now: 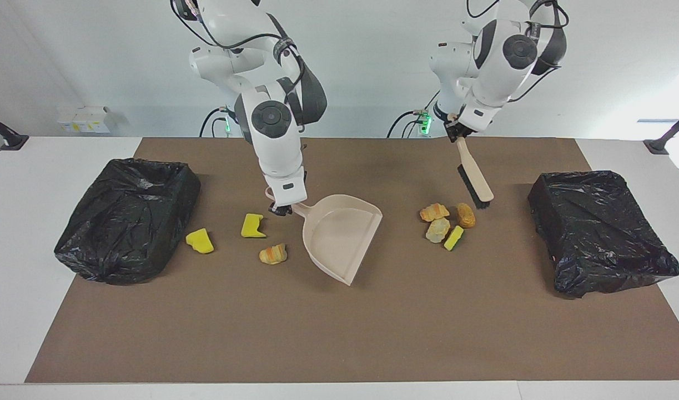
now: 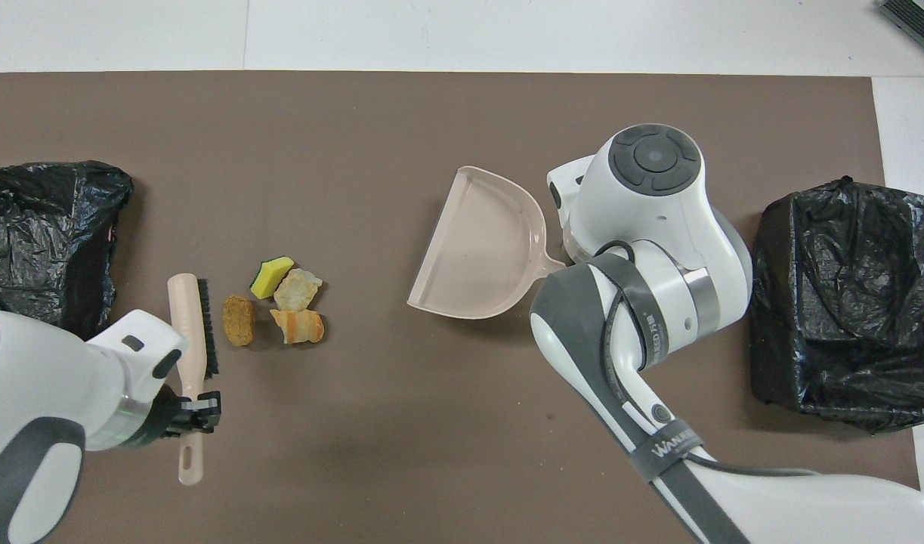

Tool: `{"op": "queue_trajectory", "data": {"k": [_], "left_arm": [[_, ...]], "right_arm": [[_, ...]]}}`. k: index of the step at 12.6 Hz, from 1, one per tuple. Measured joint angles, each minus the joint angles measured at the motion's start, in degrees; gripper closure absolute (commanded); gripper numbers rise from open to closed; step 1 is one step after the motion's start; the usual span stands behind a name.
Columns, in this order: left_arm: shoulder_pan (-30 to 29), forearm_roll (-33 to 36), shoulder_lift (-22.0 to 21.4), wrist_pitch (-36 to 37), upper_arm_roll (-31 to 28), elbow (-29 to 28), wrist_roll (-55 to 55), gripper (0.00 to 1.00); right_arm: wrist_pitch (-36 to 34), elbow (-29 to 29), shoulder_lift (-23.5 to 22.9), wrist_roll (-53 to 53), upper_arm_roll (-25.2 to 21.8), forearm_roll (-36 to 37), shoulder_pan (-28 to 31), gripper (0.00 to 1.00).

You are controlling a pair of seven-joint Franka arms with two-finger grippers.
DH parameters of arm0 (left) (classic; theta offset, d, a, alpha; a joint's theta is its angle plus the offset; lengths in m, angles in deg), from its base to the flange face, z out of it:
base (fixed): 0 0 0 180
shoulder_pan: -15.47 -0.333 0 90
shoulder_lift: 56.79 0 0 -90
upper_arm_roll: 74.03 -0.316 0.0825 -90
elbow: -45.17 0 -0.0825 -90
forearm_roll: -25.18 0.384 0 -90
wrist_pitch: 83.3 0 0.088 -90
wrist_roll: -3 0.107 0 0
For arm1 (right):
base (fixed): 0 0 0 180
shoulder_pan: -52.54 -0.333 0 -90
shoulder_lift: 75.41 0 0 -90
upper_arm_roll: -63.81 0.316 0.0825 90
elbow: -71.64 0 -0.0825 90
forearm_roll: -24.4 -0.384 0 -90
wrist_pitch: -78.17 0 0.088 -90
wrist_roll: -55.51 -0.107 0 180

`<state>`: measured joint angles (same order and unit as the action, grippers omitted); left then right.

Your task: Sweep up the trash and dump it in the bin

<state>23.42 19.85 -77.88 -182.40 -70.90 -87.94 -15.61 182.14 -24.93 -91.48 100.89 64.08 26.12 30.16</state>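
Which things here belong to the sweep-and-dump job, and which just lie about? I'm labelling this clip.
Job:
- four trash pieces by the brush
- three trash pieces by the dustpan
- brush, in left gripper
- dustpan, in right gripper
- two black-lined bins

Lying about:
- white box, off the brown mat
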Motion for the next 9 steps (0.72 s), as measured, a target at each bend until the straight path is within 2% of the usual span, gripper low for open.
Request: {"op": "queue_trajectory", "data": {"k": [3, 9], "left_arm": [[-7.3, 2.2, 2.6, -3.8, -0.1, 0.1, 10.1, 1.0], [-7.7, 2.5, 8.6, -8.7, 1.1, -0.7, 12.1, 1.0]], "right_arm": [[0.3, -4.9, 2.7, 3.4, 0.2, 5.9, -2.5, 1.0], [13.3, -13.0, 3.2, 7.5, 0.2, 8.6, -3.6, 1.0]]}}
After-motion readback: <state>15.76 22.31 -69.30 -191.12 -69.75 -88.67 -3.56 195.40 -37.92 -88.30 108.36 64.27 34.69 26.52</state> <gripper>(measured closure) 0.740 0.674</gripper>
